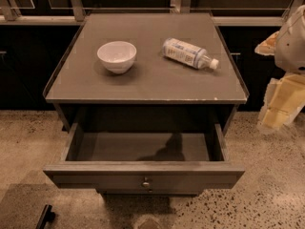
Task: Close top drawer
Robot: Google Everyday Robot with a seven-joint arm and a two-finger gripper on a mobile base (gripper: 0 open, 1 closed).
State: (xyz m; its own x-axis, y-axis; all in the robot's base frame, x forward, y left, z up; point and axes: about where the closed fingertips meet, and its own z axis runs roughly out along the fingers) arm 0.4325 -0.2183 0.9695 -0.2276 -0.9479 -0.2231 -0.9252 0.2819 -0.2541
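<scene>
The top drawer is pulled well out of the grey-brown cabinet. Its flat front faces me with a small round metal knob at the centre. The drawer's inside looks empty and shadowed. My arm shows at the right edge as a white link. The pale yellow gripper hangs below it, to the right of the cabinet, higher than the cabinet top. It is apart from the drawer and touches nothing.
A white bowl and a plastic bottle lying on its side rest on the cabinet top. Dark cabinets with a metal rail run behind. The floor is speckled terrazzo. A small black object lies on the floor at the lower left.
</scene>
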